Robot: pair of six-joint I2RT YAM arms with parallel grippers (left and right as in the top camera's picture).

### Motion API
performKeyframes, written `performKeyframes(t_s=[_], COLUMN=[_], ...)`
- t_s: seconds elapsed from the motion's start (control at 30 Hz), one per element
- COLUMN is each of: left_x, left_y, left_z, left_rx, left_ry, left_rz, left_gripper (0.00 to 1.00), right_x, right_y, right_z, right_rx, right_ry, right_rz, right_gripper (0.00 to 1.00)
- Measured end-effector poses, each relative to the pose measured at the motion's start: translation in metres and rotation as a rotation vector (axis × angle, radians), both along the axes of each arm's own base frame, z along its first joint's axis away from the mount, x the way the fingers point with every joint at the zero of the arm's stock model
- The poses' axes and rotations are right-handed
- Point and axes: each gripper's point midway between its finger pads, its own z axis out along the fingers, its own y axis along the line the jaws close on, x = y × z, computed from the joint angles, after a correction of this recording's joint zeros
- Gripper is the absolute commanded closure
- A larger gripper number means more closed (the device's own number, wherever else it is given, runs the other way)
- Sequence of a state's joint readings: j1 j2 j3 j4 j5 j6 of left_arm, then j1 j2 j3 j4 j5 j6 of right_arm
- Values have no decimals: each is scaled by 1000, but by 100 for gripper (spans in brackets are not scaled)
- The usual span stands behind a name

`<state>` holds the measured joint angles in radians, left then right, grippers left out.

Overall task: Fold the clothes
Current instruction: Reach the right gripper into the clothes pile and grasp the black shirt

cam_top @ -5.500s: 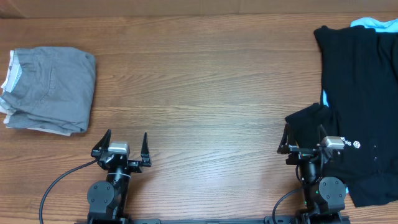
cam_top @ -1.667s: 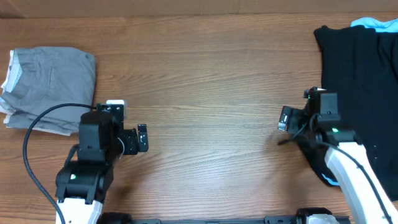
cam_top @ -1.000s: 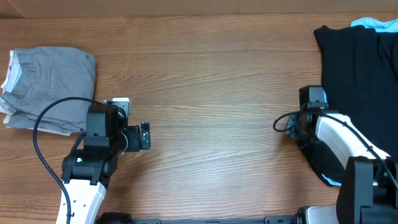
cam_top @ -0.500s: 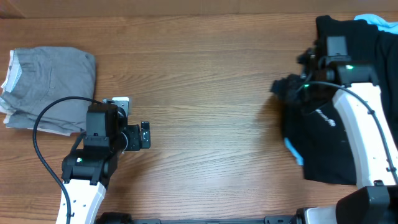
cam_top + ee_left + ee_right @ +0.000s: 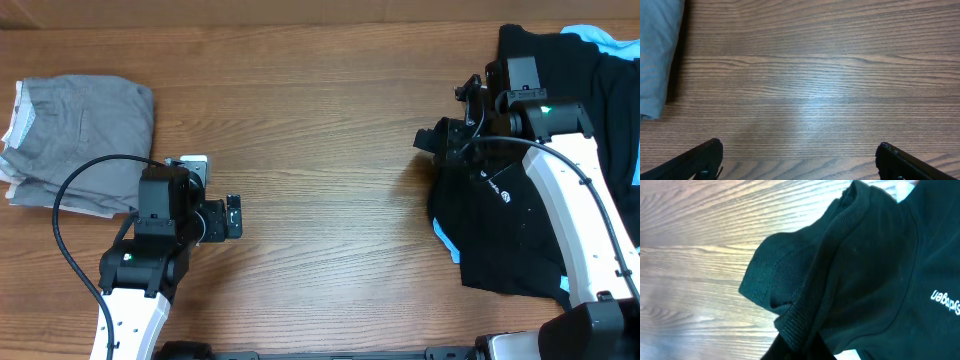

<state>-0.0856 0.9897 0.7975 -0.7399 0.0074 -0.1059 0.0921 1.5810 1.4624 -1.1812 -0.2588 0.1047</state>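
My right claw was pinched on a bunched, ribbed edge of the black tee. Only a narrow fold seemed to sit between the jaws, so I judged it could slip free on a pull. The rest of the tee lay rumpled on the table to the claw's right and back toward me, and its weight would drag against the hold. The blue tee lay partly beneath it and might be hauled along. A one-point pull could also twist the cloth rather than spread it. My right arm reached far out and bent inward, the claw raised and pointing left. My left claw hovered wide apart over bare wood, holding nothing, with the grey pile to its left.
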Motion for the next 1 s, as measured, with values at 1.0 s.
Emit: performKeyframes(t_s=[1.0], left_x=[1], left_y=[-1], left_z=[1], left_rx=[-6], left_ry=[-6], left_rz=[-4], left_gripper=[0], right_x=[-2], right_y=[-19], right_z=[-129], right_rx=[-136], right_ry=[-75], right_rz=[-34], right_gripper=[52])
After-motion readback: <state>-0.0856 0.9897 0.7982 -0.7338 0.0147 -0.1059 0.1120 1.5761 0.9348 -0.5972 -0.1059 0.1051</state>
